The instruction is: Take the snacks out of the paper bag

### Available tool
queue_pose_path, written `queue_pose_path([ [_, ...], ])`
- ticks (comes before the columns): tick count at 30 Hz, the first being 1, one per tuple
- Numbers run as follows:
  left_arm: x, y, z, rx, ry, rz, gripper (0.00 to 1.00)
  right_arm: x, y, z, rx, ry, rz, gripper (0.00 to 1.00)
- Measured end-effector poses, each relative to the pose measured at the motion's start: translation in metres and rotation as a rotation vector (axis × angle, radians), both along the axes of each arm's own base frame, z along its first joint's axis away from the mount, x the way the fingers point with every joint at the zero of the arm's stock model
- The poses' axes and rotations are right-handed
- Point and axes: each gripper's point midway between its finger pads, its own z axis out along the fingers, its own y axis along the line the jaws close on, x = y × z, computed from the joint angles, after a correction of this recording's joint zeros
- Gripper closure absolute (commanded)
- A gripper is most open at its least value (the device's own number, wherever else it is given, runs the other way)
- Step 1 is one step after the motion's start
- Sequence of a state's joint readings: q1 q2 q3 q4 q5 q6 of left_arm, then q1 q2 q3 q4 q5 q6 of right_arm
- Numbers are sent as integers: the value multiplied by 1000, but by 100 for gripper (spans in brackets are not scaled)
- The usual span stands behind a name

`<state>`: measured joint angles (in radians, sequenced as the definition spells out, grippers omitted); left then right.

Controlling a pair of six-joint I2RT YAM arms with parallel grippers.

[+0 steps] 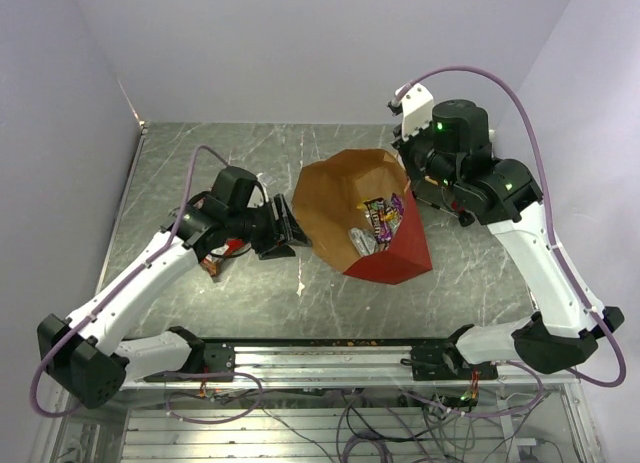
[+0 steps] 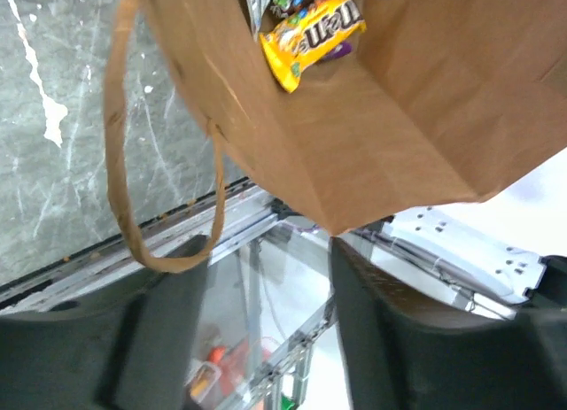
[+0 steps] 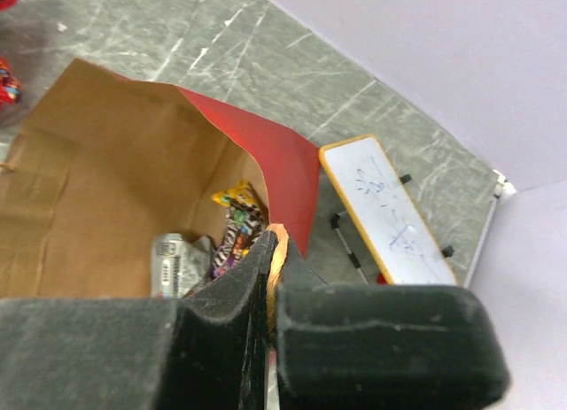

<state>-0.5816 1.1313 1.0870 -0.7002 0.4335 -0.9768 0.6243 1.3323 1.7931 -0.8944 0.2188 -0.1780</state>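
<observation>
You're clamping the paper bag (image 1: pixel 340 198) by its rim with the right gripper (image 3: pixel 269 243), left gripper (image 2: pixel 266 264) spread apart beside it, so aim for the bag's open rim on the left side.

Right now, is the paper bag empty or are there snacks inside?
Not empty. The paper bag holds a yellow packet, a silver packet and a purple wrapper.

Both arms wore white shells over black joint housings: the left arm (image 1: pixel 140 273) at 8 o'clock in the overhead view, the right arm (image 1: pixel 545 263) at 4 o'clock. A purple cable (image 1: pixel 482 72) looped beside each, and a small green light (image 1: pixel 437 126) glowed at 1 o'clock. The right fingers (image 3: pixel 381 339) were blocky and matte black; the left fingers (image 2: pixel 159 339) were the same.
</observation>
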Motion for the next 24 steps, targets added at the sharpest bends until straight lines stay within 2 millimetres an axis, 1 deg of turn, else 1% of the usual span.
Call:
queue_pose_path([
  [1, -1, -3, -3, 6, 8, -10, 50, 1, -3, 0, -17, -7, 2, 100],
  [5, 2, -15, -7, 10, 16, -35, 61, 6, -9, 4, -64, -35, 17, 100],
  [7, 5, -25, -8, 3, 15, -49, 71, 7, -11, 5, -93, -50, 29, 100],
  [9, 4, -39, -9, -2, 15, -79, 78, 9, -14, 6, -131, -65, 42, 100],
  [11, -3, -55, -13, -1, 18, -121, 89, 12, -19, 7, -170, -79, 48, 100],
  [12, -8, -64, -15, 2, 22, -143, 92, 15, -22, 8, -190, -88, 46, 100],
  [15, -26, -87, -21, 4, 26, -205, 93, 23, -27, 11, -238, -118, 48, 100],
  [17, -40, -101, -26, 8, 30, -243, 93, 27, -25, 12, -258, -131, 60, 100],
  [19, -50, -112, -28, 18, 30, -274, 93, 31, -19, 13, -265, -140, 79, 100],
  [21, -55, -120, -27, 22, 22, -296, 93, 34, -9, 13, -264, -141, 104, 100],
  [24, -53, -124, -21, 15, 1, -298, 93, 33, 4, 9, -249, -128, 146, 100],
])
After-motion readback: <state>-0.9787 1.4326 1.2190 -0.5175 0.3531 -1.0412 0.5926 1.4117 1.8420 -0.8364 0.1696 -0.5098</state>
